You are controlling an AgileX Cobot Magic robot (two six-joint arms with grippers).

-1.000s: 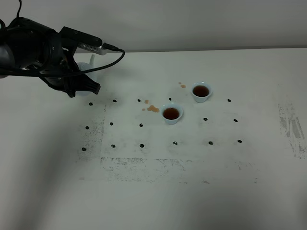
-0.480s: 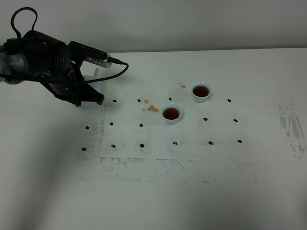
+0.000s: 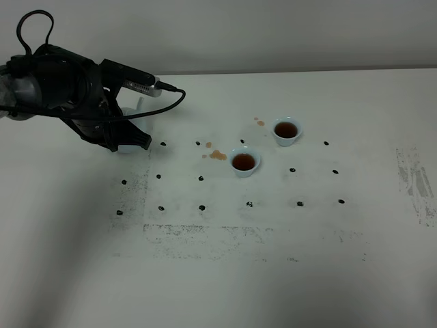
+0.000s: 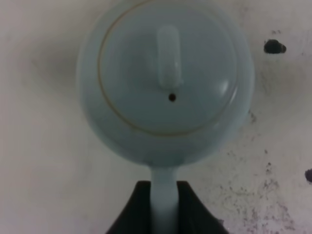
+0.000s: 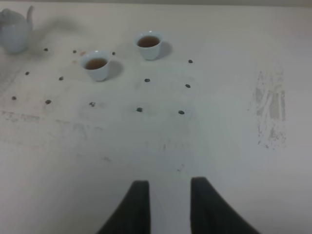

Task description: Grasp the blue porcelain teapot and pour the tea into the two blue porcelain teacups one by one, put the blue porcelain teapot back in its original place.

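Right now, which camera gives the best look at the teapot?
The left wrist view: the blue porcelain teapot fills it from above, its handle pinched in the left claw. The right wrist view shows it small and far off. In the exterior high view the arm hides nearly all of it.

Soft, even light on the white table (image 3: 273, 273); both wrist views slightly blurred, perhaps out of focus.

Looking like a lab test rig: white worktop (image 3: 225, 273) carrying a grid of black marker dots (image 3: 202, 207), plain wall (image 3: 273, 34) behind.
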